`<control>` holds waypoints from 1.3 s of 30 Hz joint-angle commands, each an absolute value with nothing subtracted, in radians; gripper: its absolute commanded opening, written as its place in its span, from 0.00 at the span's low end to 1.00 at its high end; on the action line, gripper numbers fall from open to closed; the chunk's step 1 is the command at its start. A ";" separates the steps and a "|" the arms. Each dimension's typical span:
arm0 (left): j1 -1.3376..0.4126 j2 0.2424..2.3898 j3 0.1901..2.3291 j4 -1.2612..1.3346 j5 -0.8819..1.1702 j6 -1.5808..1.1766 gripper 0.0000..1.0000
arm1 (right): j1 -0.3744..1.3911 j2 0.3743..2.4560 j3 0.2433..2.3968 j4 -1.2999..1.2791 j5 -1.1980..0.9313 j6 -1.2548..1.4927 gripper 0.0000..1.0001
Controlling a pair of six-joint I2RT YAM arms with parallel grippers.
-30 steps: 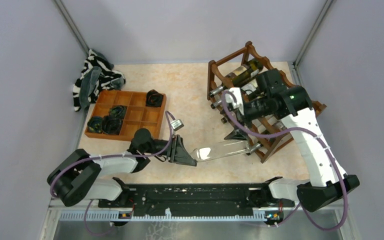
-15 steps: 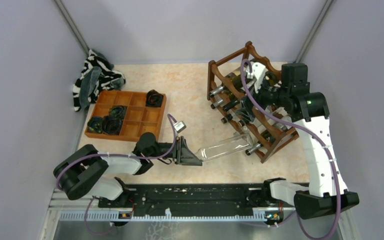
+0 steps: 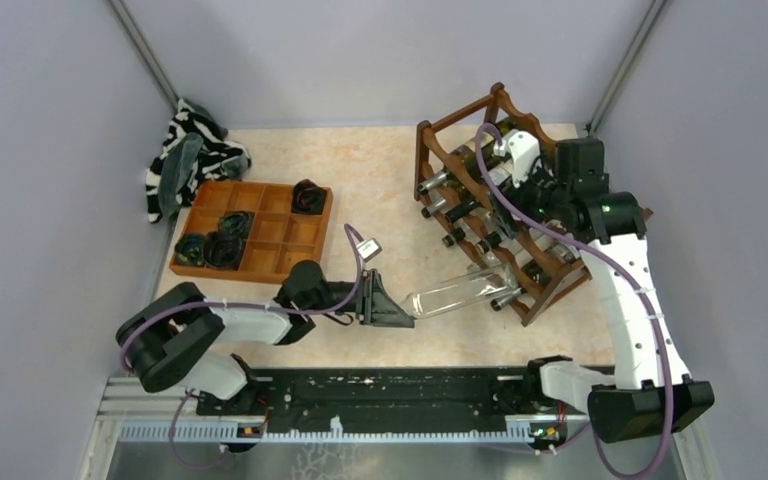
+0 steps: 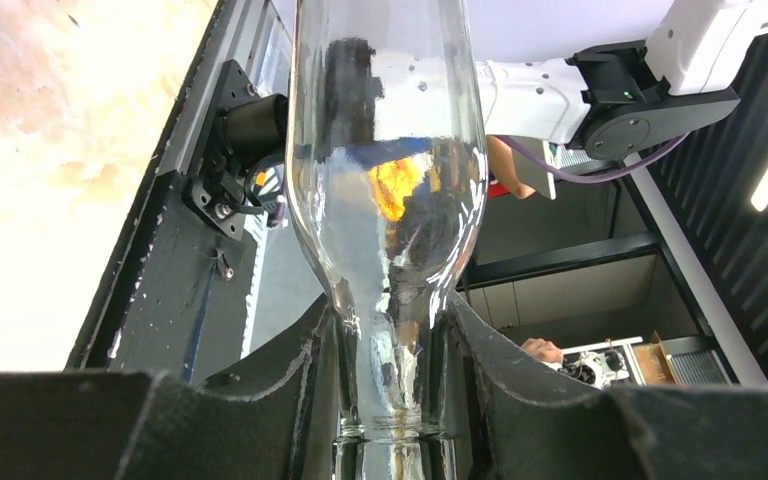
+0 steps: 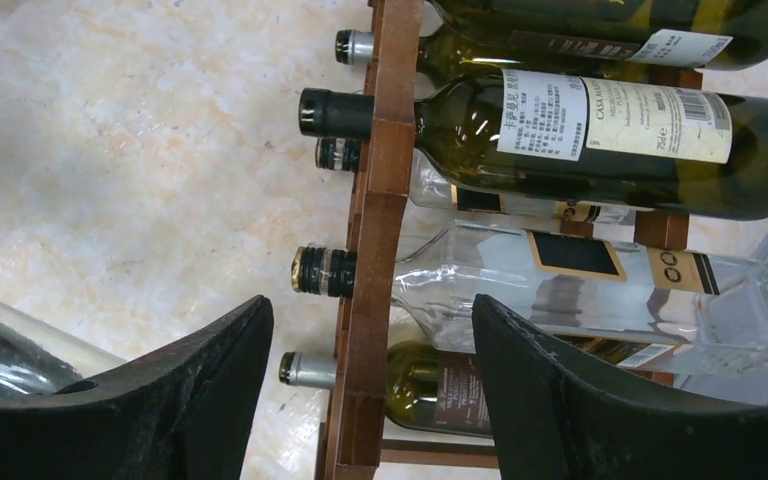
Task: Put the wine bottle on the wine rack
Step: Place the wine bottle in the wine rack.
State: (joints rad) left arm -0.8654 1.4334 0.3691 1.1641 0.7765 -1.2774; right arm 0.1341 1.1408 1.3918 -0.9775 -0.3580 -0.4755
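Observation:
My left gripper (image 3: 385, 306) is shut on the neck of a clear empty wine bottle (image 3: 457, 294), held near level, its base pointing at the lower front of the wine rack (image 3: 435, 137). In the left wrist view the bottle (image 4: 388, 170) rises from between my fingers (image 4: 290, 385). The dark reddish-brown rack holds several bottles lying on their sides. My right gripper (image 3: 505, 190) hovers open and empty over the rack's upper tiers; in its wrist view it (image 5: 370, 385) frames the rack's front rail (image 5: 372, 250) and a clear labelled bottle (image 5: 580, 285).
A flat orange-brown compartment tray (image 3: 282, 232) with dark rolled items sits at the left. A black-and-white striped cloth (image 3: 188, 155) lies in the back left corner. Grey walls close in the table on three sides. The black arm rail (image 3: 390, 395) runs along the near edge.
My left arm has pushed the clear bottle to the right, toward the rack's lower front. My right arm has lowered and swung back and right, from the rack's front to over its top.

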 commanded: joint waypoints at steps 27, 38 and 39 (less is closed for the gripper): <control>-0.905 1.546 0.441 1.358 0.692 -1.244 0.00 | 0.225 1.304 1.418 -0.792 -0.354 -0.349 0.26; -0.907 1.560 0.432 1.382 0.649 -1.247 0.00 | 0.289 1.371 1.482 -0.795 -0.415 -0.353 0.00; -0.907 1.562 0.433 1.383 0.648 -1.247 0.00 | 0.296 1.377 1.489 -0.795 -0.422 -0.350 0.00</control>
